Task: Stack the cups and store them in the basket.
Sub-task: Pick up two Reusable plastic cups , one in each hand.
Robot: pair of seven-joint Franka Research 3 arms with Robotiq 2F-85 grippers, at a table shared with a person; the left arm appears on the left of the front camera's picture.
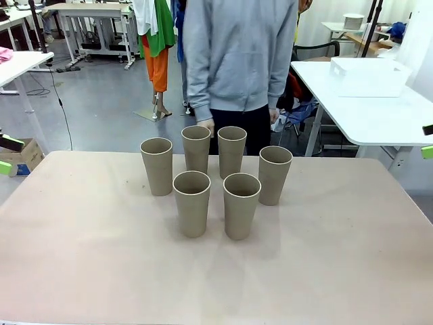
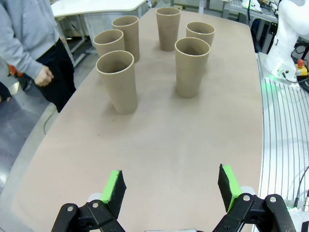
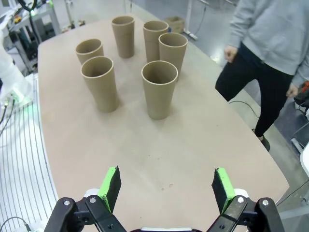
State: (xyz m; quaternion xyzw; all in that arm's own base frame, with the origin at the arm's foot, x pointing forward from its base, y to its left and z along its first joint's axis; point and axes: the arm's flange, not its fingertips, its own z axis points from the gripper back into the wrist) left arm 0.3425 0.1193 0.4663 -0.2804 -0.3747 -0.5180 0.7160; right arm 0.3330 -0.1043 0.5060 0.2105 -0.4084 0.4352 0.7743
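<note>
Six tan cups (image 1: 192, 203), upright — matte, unmarked

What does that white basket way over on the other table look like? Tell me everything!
The basket is a white rectangular bin that looks like smooth plastic, with solid walls, rounded corners and an open top. It stands upright and level on a white side table, off to the robot's right and beyond the tan table. Only the side table touches it. It is too far off to see what is inside.
</note>
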